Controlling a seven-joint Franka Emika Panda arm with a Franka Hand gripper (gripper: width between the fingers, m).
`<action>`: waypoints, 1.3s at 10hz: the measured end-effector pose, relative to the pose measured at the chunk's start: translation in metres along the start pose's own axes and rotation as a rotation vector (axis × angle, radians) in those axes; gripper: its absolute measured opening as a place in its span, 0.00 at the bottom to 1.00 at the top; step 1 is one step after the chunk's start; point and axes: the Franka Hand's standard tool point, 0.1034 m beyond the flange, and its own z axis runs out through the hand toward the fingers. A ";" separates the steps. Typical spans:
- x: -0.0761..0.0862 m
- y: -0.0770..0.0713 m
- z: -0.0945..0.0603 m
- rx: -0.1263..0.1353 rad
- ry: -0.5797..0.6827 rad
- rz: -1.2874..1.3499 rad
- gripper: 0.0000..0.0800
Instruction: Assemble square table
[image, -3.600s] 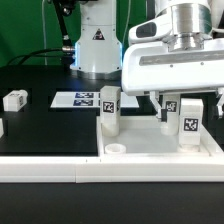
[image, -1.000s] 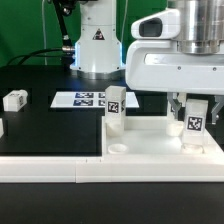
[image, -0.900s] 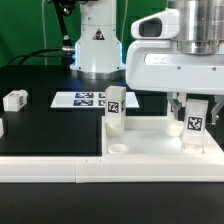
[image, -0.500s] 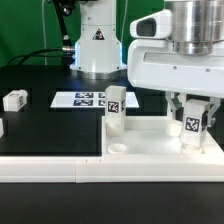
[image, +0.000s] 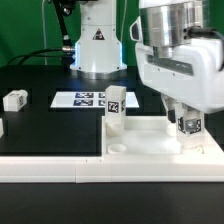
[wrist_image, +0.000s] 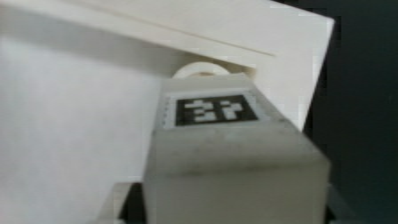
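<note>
In the exterior view my gripper (image: 187, 116) pinched a small white tagged plastic block leg (image: 190, 131) by its flat sides, tilted, over the large white square plastic slab (image: 145, 146) near its corner at that view's right. In the wrist view the leg (wrist_image: 219, 112) sat close to a round raised socket (wrist_image: 208, 70). I judged it light, stiff and slick: hold the flat faces firmly

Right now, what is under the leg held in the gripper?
The square table slab lies under the leg in the gripper. The wrist view shows a round socket rim peeking past the leg's end; the leg covers the rest, so seating cannot be seen.
</note>
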 end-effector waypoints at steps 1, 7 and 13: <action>0.000 0.001 0.000 -0.005 -0.001 0.091 0.37; -0.004 0.006 0.002 0.003 -0.005 0.320 0.37; -0.018 0.002 0.001 -0.039 0.057 -0.368 0.81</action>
